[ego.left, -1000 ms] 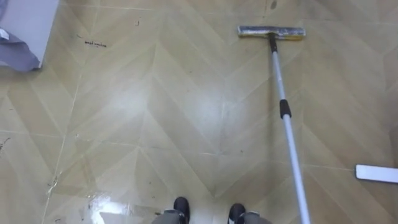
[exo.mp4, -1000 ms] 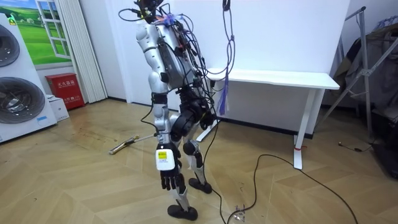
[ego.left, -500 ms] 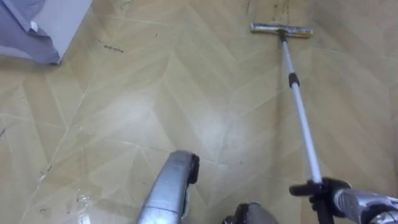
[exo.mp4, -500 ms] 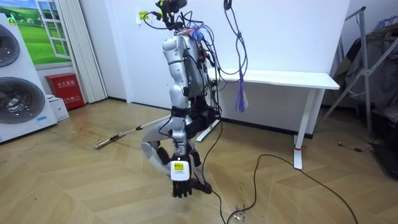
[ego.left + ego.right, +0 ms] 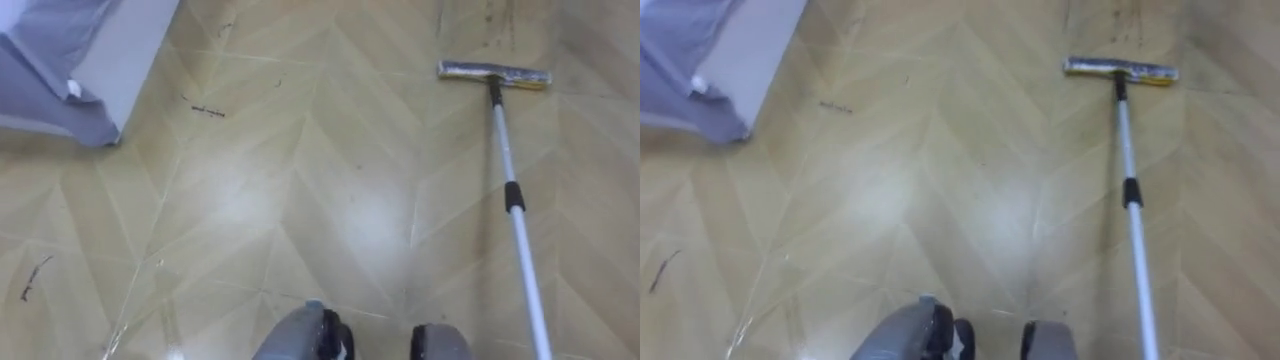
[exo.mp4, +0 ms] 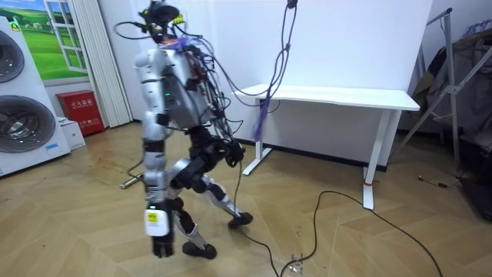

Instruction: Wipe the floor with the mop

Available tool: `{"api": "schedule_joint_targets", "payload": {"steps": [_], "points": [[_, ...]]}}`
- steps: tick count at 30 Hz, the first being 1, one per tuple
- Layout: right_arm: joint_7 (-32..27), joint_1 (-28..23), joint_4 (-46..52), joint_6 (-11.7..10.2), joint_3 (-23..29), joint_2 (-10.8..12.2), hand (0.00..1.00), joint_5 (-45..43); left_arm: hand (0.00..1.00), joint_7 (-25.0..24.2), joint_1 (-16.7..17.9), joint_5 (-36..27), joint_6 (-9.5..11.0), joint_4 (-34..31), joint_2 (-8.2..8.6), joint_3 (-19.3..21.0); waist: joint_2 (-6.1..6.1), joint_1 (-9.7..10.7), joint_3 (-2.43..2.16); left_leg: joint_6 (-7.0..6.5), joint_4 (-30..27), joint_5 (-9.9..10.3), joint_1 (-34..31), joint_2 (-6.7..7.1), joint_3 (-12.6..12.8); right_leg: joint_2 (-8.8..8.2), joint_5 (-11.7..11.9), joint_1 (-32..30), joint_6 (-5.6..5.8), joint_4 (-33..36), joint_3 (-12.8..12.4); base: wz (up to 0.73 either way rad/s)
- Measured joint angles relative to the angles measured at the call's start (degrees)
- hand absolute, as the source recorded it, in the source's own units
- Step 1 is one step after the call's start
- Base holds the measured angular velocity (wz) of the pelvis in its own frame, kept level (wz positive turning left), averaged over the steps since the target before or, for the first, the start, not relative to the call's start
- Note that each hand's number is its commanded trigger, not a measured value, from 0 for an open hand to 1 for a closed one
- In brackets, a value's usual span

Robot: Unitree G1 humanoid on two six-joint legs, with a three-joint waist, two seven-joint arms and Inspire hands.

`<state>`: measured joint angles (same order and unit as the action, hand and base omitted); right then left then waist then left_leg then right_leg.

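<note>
A mop lies with its flat grey head [image 5: 494, 73] on the wooden floor at the upper right. Its white pole [image 5: 520, 235] runs from the head down to the lower right edge of the eye views, with a black collar halfway along. In the room view I stand mid-stride facing the room view's left, and the mop head [image 6: 129, 183] rests on the floor just ahead of me. My left hand [image 6: 161, 245] hangs low at my side, fingers relaxed and holding nothing.
A white cabinet with grey cloth [image 5: 60, 70] stands at the upper left. Dark marks [image 5: 208, 110] streak the floor. Washing machines [image 6: 23, 115] and a red box [image 6: 79, 111] line the room view's left wall, with a white desk [image 6: 338, 96] behind me.
I have stepped toward the room view's left and the eye views shifted with me. My right hand, on the pole half a second ago, has left the lower right corner.
</note>
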<state>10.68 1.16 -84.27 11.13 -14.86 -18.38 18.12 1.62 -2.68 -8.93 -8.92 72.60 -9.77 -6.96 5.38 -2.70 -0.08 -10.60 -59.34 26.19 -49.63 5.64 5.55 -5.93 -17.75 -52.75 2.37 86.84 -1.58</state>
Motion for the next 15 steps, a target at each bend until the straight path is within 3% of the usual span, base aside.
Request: {"api": "schedule_joint_targets", "payload": {"steps": [2,4,5,6,8,10,11,12,13,14,15], "points": [[-1.51,0.07,0.13,0.01,0.4,1.48,1.0,2.79,0.0,0.3,0.22,-0.17,0.39,-0.27,0.68,-0.06,0.64,0.48,0.51,-0.32,3.0,0.2,1.73,0.37,0.07,0.04,-2.36,-1.28,0.63,-10.69,0.6,-0.13],[-2.32,0.04,0.11,0.01,0.36,2.2,1.0,3.59,0.0,0.45,1.64,0.07,-0.02,-0.2,0.76,-0.24,0.34,0.26,0.69,-0.33,5.62,0.19,3.7,0.44,0.04,0.02,-3.46,-0.74,0.7,-22.16,1.2,-0.22],[-2.67,0.13,0.11,0.07,0.37,2.45,1.0,3.5,0.0,0.57,2.73,0.45,-0.67,-0.2,0.64,-0.16,-0.26,-0.17,0.83,-0.16,6.99,0.27,5.12,0.45,0.05,0.04,-3.25,-0.03,0.44,-28.77,1.98,-0.22],[-2.81,0.35,0.09,0.33,0.53,2.38,1.0,3.43,0.0,0.76,3.57,0.55,-1.11,-0.2,0.53,0.07,-1.08,-1.1,1.01,0.18,7.99,0.44,6.49,0.45,0.01,0.24,-1.82,0.71,-1.12,-33.8,3.34,-0.21],[-2.98,2.54,-0.39,1.53,0.97,1.52,1.0,2.93,0.0,0.81,4.69,0.48,-1.57,-0.3,0.38,0.03,-1.49,-2.23,1.14,1.17,8.08,0.97,7.89,0.19,-1.12,0.46,0.02,2.67,-1.66,-36.03,5.89,-0.13],[-2.36,6.79,-0.59,3.53,1.09,-0.52,1.0,2.59,0.0,0.92,4.63,-0.3,-2.65,-0.9,-0.13,0.08,-2.46,-3.97,1.31,2.13,7.12,1.27,8.32,0.16,-2.69,0.15,-0.69,3.72,-2.89,-35.72,8.45,-0.17],[-2.09,10.19,-0.8,4.4,1.08,-1.99,1.0,2.13,0.0,1.46,4.48,-1.92,-2.67,-1.29,-0.83,-0.03,-3.45,-4.97,1.65,3.97,3.96,0.93,7.68,-0.05,-2.67,-0.15,-2.04,4.1,-3.99,-34.29,9.53,-0.18],[-2.11,11.92,-0.81,4.46,1.04,-2.56,1.0,1.76,0.0,1.74,4.46,-3.1,-2.64,-1.47,-1.39,-0.08,-4.1,-5.45,1.62,5.5,0.95,0.15,6.67,-0.28,-2.46,-0.21,-3.12,4.16,-4.21,-33.78,9.6,-0.17],[-1.84,15.9,-0.63,4.49,1.04,-3.69,1.0,1.32,0.0,1.98,4.55,-5.32,-2.6,-1.93,-2.74,-0.36,-5.37,-6.13,1.58,10.89,-6.83,-3.34,3.39,-1.49,-2.02,0.01,-4.96,4.29,-5.12,-31.89,9.57,-0.2],[-1.35,19.71,0.35,4.18,1.03,-4.61,1.0,1.26,0.0,2.22,4.69,-7.73,-2.31,-2.55,-4.75,-1.55,-7.37,-7.07,1.75,13.15,-14.67,-10.73,-0.53,-2.67,-0.89,0.27,-6.42,4.29,-5.73,-29.75,8.61,-0.22],[-0.54,22.79,1.84,3.82,0.99,-5.72,1.0,1.44,0.0,2.57,5.35,-9.54,-1.84,-3.83,-6.54,-2.97,-9.15,-7.63,1.99,13.38,-21.26,-22.5,-5.19,-3.13,-0.6,-0.01,-7.56,4.48,-6.3,-28.18,7.81,-0.16]]}}
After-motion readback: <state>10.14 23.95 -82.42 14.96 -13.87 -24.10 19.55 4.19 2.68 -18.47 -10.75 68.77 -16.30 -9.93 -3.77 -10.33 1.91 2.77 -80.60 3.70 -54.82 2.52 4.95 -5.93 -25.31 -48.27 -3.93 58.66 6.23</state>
